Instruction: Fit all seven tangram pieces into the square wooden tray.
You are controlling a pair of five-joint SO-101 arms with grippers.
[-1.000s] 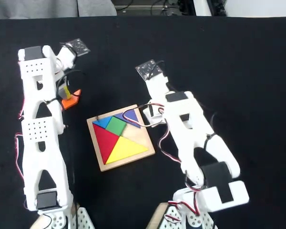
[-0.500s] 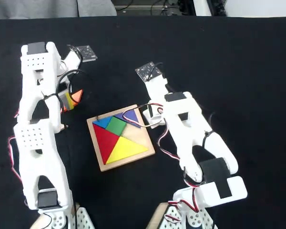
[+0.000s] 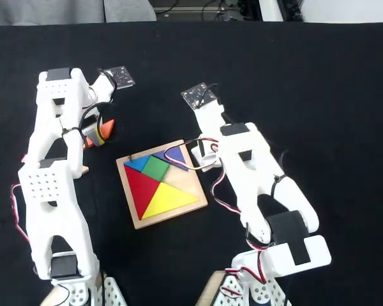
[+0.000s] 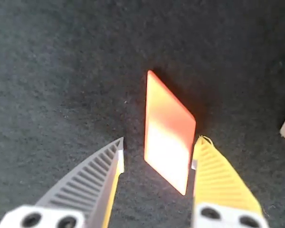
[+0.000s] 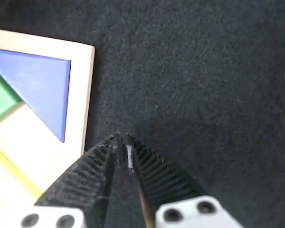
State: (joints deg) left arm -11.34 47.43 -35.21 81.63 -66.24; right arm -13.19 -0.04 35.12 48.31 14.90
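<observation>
Orange piece (image 4: 168, 128) lies flat between the parted jaws of your left gripper (image 4: 160, 141), touching 1, near the tray (image 3: 138, 223); right gripper (image 5: 122, 142) closed, empty. Pickup looks unfinished: you'd clamp next, then carry it in.

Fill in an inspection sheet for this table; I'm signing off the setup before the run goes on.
Surface: black cloth, no spills seen.
Job's things: wooden tray holds five pieces with a bare gap; orange piece outside it.
Clutter: nothing seen.
Grippers: left gripper open around orange piece; right gripper shut, empty, beside tray.
Cables: wire loop over tray corner.
Surroundings: grey fabric beyond table.
</observation>
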